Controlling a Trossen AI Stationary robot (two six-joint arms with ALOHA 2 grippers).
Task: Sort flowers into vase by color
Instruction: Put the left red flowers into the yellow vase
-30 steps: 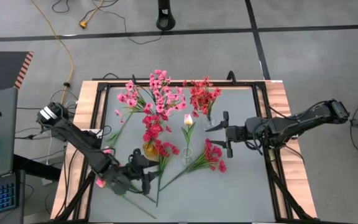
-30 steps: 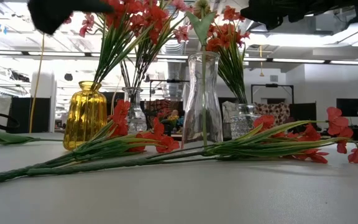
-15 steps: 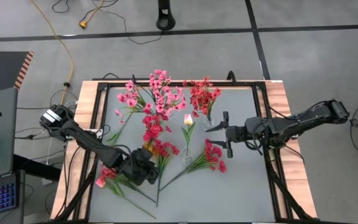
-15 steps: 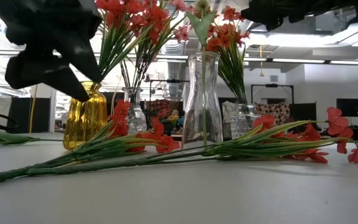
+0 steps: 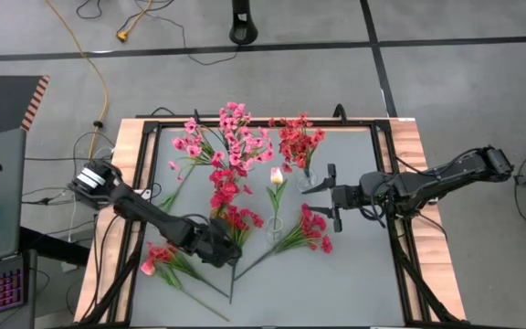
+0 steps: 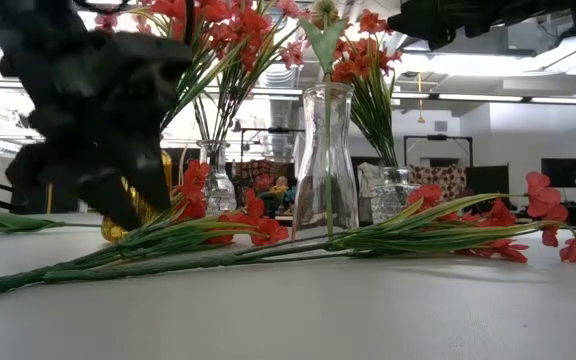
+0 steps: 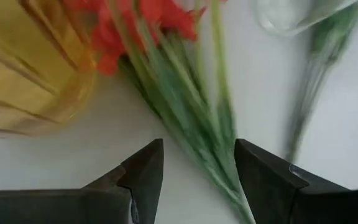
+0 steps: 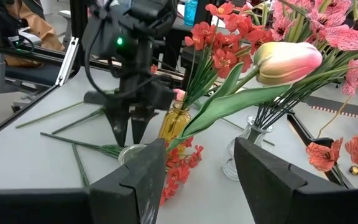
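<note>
The sorting is looking partly done. Four vases are standing near the middle of the desk: a yellow vase (image 6: 136, 190) with red sprigs, a tall clear vase (image 6: 326, 160) with one pale tulip bud (image 8: 286, 61), a clear vase holding pink sprigs (image 5: 236, 137) toward the far edge, and another clear one holding red sprigs (image 5: 298, 139).

Loose flowers are still lying on the desk. One red sprig (image 5: 237, 228) is lying just beside the yellow vase, a second red sprig (image 5: 310, 230) nearer the right edge, one pink sprig (image 5: 158, 259) and a third red one toward the near left corner, and another pink one (image 5: 187, 151) near the far left corner. So five sprigs seem left, though overlapping stems are making the count uncertain.

The left pincer (image 7: 197, 174) is hanging low over the green stems of the first red sprig, its fingers wide apart and holding nothing. The right pincer (image 8: 197, 174) is waiting near the right side of the desk, also spread and empty, facing the vases.
</note>
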